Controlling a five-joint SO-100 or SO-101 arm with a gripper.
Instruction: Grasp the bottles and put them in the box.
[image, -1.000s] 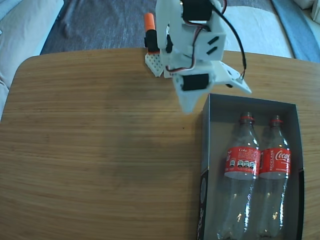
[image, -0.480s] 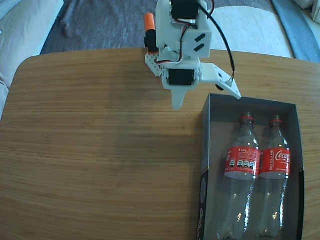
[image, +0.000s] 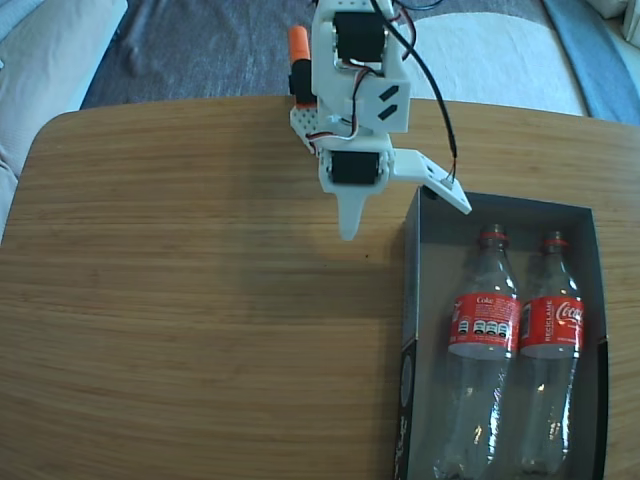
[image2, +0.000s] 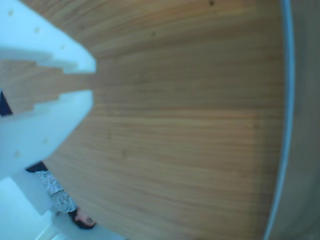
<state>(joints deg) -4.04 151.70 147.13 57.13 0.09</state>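
1. Nearest the fixed camera, both bottles lay inside the box (image: 412, 300), side by side and touching, caps pointing toward the arm: the left bottle (image: 482, 330) and the right bottle (image: 550, 335).
2. So the job looked basically done to me; nothing was left out on the table (image: 180, 300).
3. Further back, the gripper (image: 348, 232) hung over bare wood just left of the box's far corner.
4. In the wrist view its fingers (image2: 60, 107) were nearly closed, only a thin gap between them, holding nothing.
5. My take on doing this step well: retreat upward and away from the box wall, so the side bracket (image: 435, 182) doesn't clip the rim.
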